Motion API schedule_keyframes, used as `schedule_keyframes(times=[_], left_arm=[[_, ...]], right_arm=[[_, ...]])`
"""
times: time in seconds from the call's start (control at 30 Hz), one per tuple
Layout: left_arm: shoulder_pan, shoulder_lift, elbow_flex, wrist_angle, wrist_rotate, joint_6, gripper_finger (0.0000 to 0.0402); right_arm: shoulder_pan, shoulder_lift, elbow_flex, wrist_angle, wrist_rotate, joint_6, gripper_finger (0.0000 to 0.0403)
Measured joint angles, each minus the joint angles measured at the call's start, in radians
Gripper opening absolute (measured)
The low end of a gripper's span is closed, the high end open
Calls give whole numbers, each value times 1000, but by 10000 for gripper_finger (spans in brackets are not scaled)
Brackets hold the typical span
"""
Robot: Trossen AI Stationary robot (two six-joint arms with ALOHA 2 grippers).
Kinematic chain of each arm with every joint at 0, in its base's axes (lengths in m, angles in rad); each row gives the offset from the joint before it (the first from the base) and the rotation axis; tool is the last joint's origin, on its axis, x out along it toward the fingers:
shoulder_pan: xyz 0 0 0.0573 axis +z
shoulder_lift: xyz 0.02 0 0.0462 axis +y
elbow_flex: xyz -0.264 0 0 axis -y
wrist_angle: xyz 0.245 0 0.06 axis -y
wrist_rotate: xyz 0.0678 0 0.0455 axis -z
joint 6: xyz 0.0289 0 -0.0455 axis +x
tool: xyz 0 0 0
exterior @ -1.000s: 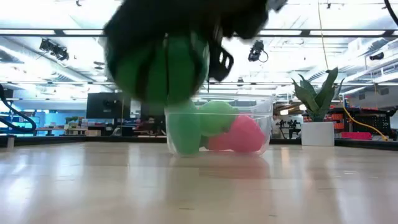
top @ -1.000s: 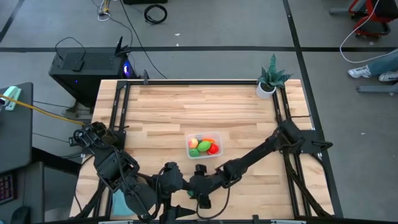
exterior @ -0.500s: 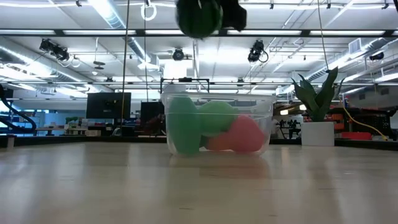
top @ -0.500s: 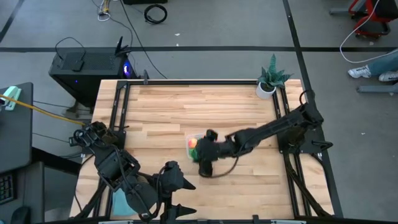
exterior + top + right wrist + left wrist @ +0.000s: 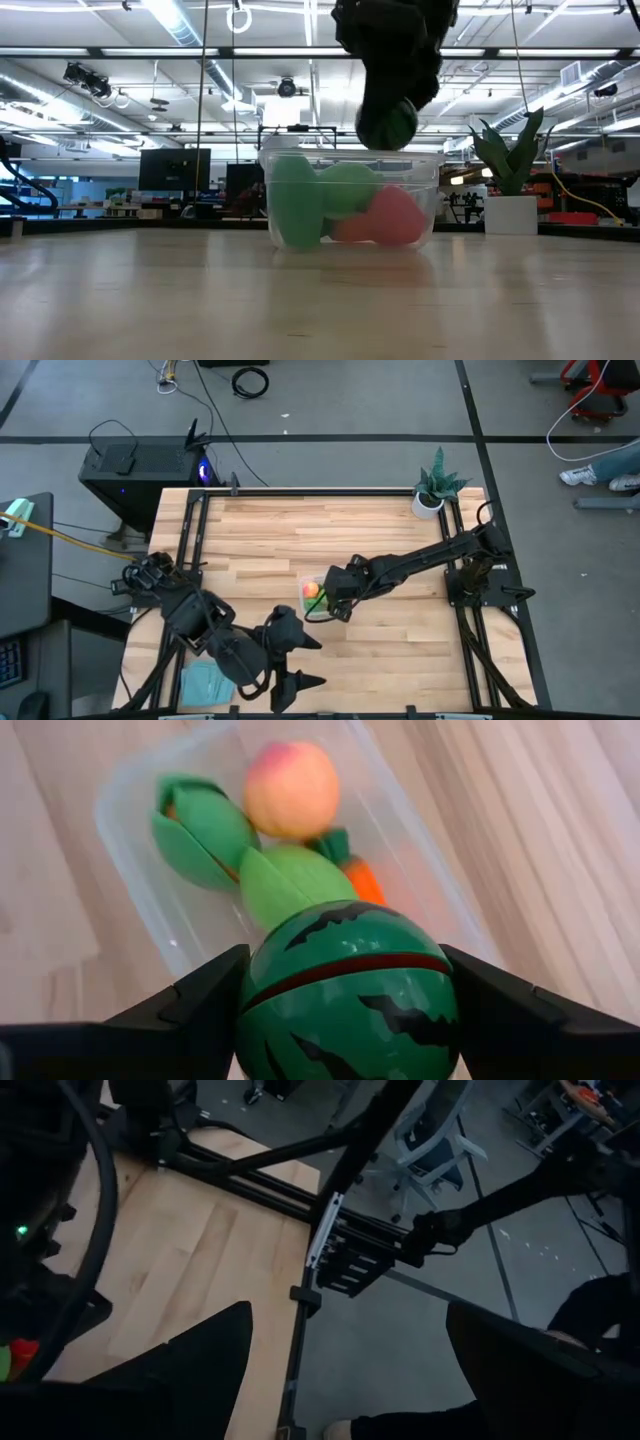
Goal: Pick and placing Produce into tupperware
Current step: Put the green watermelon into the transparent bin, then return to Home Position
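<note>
The tupperware point(image 5: 308, 598) is a clear container on the table's middle. In it lie a peach ball point(image 5: 290, 790), two green pieces point(image 5: 195, 830) and an orange carrot point(image 5: 362, 880). A red piece point(image 5: 392, 216) shows through its wall. My right gripper point(image 5: 336, 602) hangs over the container, shut on the dark green striped ball point(image 5: 345, 990), which sits just above the rim point(image 5: 388, 122). My left gripper point(image 5: 303, 662) waits open near the table's near edge, with nothing between its fingers point(image 5: 190, 1365). My right gripper pinches the striped ball between its two fingers, one on each opposite side point(image 5: 245, 1005). The fingers slant steeply down from the table's right side. The ball hangs lifted clear, above the right part of the tupperware point(image 5: 350, 200).
A folded teal cloth point(image 5: 205, 682) lies at the near left corner under the left arm. A potted plant point(image 5: 432, 488) stands at the far right corner. Bare wood stretches beyond and to the left of the container.
My right gripper has carried the striped ball up from the near edge and toward the far edge, to a place over the tupperware. It has tipped to point more steeply down, then sunk toward the rim. My left arm has swung slightly toward the right.
</note>
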Motion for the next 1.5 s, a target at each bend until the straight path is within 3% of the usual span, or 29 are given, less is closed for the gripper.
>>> schedule_keyframes(times=[0.43, 1.1, 1.37, 1.5], left_arm=[[14, 0, 0, -1, 0, 0, 341], [14, 0, 0, 2, 0, -1, 341], [19, 0, 0, 20, 0, -2, 341], [29, 0, 0, 33, 0, -2, 341]], right_arm=[[-9, 13, -36, -6, -72, 57, 300], [-1, -7, -22, -18, -80, 34, 361], [7, -46, -5, -24, -99, 34, 353], [25, -78, -6, -26, -83, 33, 326]])
